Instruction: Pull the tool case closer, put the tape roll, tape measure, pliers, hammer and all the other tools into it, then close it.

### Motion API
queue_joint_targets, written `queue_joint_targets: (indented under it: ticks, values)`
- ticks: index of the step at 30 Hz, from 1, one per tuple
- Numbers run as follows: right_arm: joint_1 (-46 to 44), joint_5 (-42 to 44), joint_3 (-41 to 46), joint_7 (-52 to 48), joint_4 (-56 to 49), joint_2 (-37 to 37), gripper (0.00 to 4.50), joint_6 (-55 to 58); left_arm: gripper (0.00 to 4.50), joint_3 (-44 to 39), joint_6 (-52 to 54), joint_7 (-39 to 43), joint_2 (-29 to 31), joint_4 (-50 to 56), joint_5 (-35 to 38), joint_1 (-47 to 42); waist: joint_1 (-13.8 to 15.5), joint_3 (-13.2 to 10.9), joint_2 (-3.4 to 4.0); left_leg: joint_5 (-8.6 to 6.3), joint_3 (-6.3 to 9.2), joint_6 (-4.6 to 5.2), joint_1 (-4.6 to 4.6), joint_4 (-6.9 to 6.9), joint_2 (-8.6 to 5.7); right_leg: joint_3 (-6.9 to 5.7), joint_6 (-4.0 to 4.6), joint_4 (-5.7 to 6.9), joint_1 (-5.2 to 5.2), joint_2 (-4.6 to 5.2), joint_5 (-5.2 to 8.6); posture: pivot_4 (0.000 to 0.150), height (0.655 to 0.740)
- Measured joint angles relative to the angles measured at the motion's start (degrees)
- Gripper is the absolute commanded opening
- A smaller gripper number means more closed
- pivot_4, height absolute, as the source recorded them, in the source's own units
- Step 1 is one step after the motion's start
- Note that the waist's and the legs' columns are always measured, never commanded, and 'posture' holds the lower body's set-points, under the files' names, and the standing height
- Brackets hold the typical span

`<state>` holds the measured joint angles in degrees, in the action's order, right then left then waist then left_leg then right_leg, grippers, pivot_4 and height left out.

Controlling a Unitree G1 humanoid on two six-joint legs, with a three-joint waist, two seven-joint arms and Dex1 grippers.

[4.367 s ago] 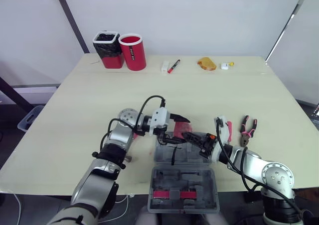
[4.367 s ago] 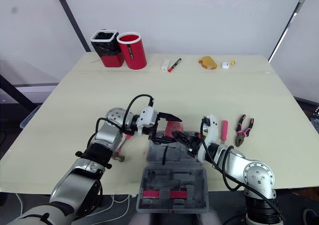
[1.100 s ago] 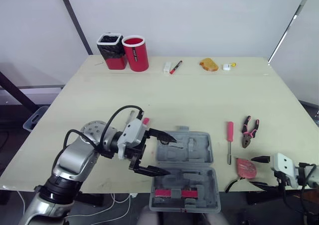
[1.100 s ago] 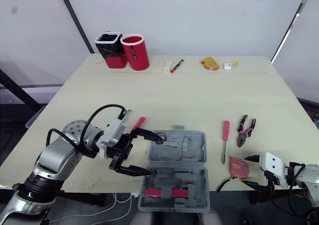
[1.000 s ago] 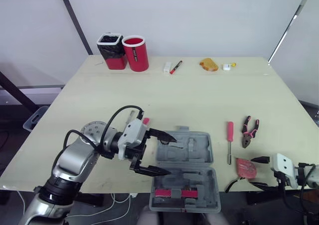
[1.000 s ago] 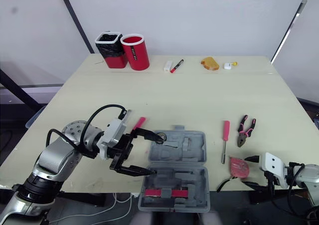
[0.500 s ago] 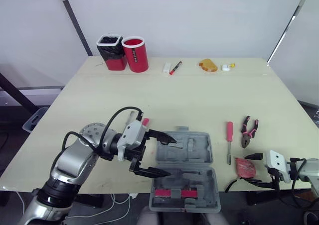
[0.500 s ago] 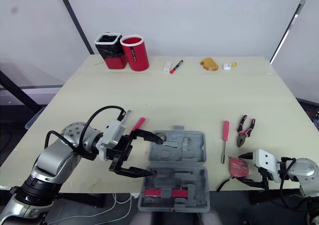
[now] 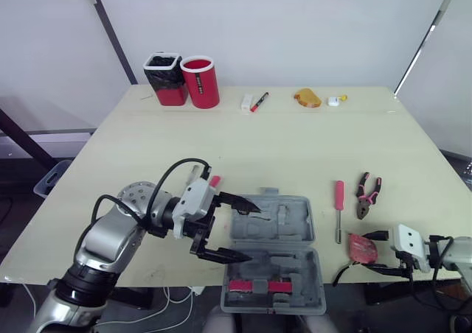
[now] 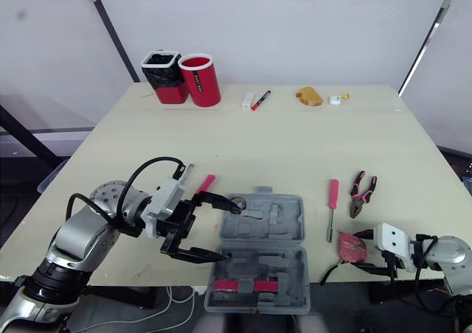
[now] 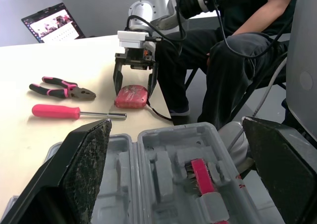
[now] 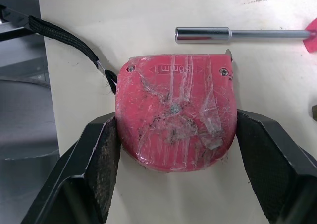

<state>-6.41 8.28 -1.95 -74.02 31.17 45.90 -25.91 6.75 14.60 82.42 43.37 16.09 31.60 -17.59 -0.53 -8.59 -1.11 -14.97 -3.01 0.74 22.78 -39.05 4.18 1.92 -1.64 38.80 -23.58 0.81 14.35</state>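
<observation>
The grey tool case (image 9: 273,228) lies open at the table's near edge, with a red piece (image 9: 254,286) in its near half. My left gripper (image 9: 251,232) stands open at the case's left side, one finger over each half. The red tape measure (image 12: 174,125) lies flat near the right front edge, and my right gripper (image 9: 378,251) is closed on it with a finger against each side. A pink screwdriver (image 9: 339,200) and the pliers (image 9: 366,194) lie just beyond it. A pink handle (image 10: 205,183) shows behind the left gripper. The tape roll (image 9: 306,97) lies in the far half of the case, at its left.
A red cup (image 9: 200,81) and a black-lined bin (image 9: 164,77) stand at the far left. A marker (image 9: 257,99), a white block (image 9: 245,101) and a small white piece (image 9: 336,99) lie along the far edge. A seated person's legs (image 11: 233,50) are beside the table.
Since 4.4 s ago both grippers have left the middle of the case and the tape measure has gone to the right front. In the last second the right gripper slid in around it.
</observation>
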Motion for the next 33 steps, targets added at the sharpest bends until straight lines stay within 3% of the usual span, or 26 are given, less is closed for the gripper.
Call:
queue_joint_targets:
  ticks: [8,14,21,30,33]
  values:
    - [5.7,-0.8,0.4,4.3,-23.2,6.8,2.97,19.4,4.5,0.2,-0.5,-0.1,-1.9,-1.9,-0.1,-0.2,-0.1,0.0,0.08,0.0,-0.05,0.0,-0.01,0.02,0.01,0.05,-0.02,0.02,-0.05,-0.04,0.01,0.15,0.74]
    - [2.8,2.1,-0.1,4.8,-41.2,11.5,2.97,40.3,4.5,-0.1,-2.3,-1.3,-2.8,-4.4,-0.8,0.3,0.0,-0.1,0.1,-0.01,-0.07,-0.01,0.01,0.02,0.01,0.05,-0.03,-0.01,-0.07,-0.02,0.02,0.15,0.74]
    - [-9.5,-1.9,-9.0,5.4,-46.4,11.5,2.97,53.3,4.5,-2.4,-3.9,-1.9,-2.7,-7.8,-1.1,1.5,-0.2,-0.1,0.12,-0.01,-0.13,-0.01,0.05,0.04,0.03,0.1,0.02,0.0,-0.19,-0.02,0.05,0.15,0.74]
    - [-31.9,-11.5,-27.3,5.6,-43.2,1.2,2.97,68.4,4.5,-6.5,-4.6,-3.7,-0.5,-11.2,-2.3,2.1,-0.1,-0.2,0.04,-0.01,-0.35,-0.01,0.15,0.15,0.03,0.25,0.03,0.01,-0.43,0.01,0.05,0.15,0.74]
    - [-34.1,-12.8,-29.5,5.8,-41.5,-0.5,2.97,70.6,4.5,-7.0,-4.8,-3.9,-0.2,-11.2,-2.3,2.7,0.1,-0.2,0.02,-0.01,-0.41,-0.01,0.19,0.2,0.03,0.27,0.0,-0.01,-0.47,0.04,0.05,0.15,0.74]
